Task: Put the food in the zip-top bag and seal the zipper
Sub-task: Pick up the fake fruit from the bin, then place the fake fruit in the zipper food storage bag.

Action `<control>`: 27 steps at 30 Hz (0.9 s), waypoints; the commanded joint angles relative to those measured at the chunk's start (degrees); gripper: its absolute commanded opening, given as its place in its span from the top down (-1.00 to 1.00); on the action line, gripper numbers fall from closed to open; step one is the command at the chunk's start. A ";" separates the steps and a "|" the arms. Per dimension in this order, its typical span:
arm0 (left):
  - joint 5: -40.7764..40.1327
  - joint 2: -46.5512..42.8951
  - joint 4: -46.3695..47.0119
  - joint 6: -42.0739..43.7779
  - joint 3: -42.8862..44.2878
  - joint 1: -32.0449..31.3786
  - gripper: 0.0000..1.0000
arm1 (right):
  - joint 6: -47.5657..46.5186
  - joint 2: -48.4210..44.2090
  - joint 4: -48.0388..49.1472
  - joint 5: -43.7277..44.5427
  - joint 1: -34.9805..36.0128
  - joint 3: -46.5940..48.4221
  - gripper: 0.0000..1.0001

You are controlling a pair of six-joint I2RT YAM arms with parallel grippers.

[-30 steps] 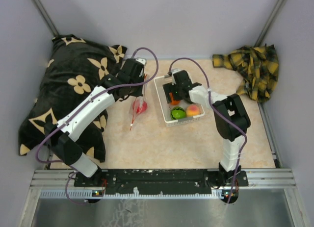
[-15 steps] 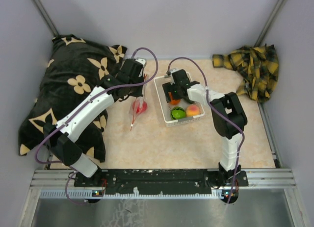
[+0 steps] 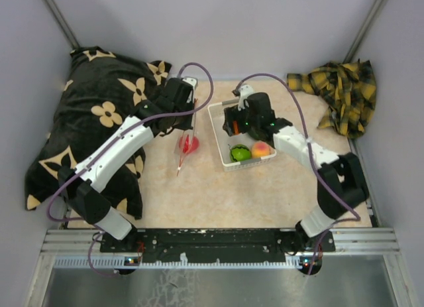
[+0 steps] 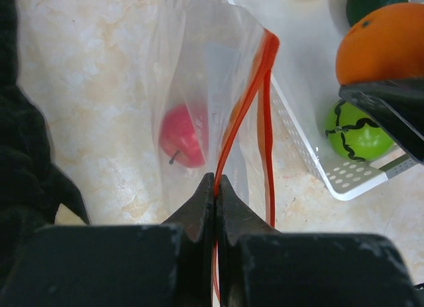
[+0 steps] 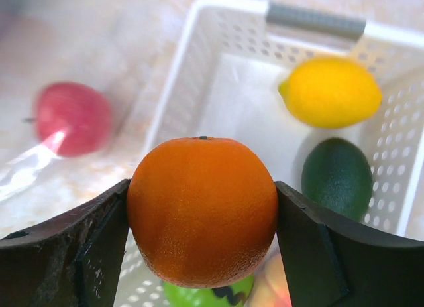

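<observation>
My left gripper [image 4: 216, 187] is shut on the red-orange zipper [image 4: 262, 75] of the clear zip-top bag [image 4: 199, 88] and holds its mouth up; the red apple [image 4: 182, 136] lies inside. In the top view the bag [image 3: 187, 144] hangs by the left gripper [image 3: 189, 124]. My right gripper [image 5: 202, 234] is shut on the orange [image 5: 202, 211], lifted above the white basket [image 5: 185, 75]. In the basket are the yellow lemon [image 5: 331, 91], dark green avocado [image 5: 336, 178], small toy watermelon [image 3: 240, 153] and peach [image 3: 262, 148].
A black pillow with tan flowers [image 3: 86, 121] lies at the left, under the left arm. A yellow plaid cloth [image 3: 341, 95] lies at the back right. Walls close the table on three sides.
My right gripper has risen out of the basket with the orange, its arm stretched out. The left gripper and bag have not moved.
</observation>
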 commanded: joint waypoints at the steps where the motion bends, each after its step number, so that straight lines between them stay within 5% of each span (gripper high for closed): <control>1: 0.66 0.14 -0.98 0.80 3.23 0.32 1.00 | 0.61 -10.68 11.38 -6.36 1.89 -4.45 -0.15; 12: 3.19 -0.02 -1.04 0.13 4.24 0.24 1.00 | 1.74 -23.66 30.51 -18.02 11.27 -16.31 -0.14; 21: 3.44 0.07 -2.71 0.00 7.29 -0.97 1.00 | 3.68 -20.48 48.36 -25.96 18.56 -18.52 -0.14; 27: 3.46 -1.71 -2.56 -0.28 7.62 -2.28 1.00 | 3.98 -16.02 54.04 -21.83 18.68 -18.48 -0.15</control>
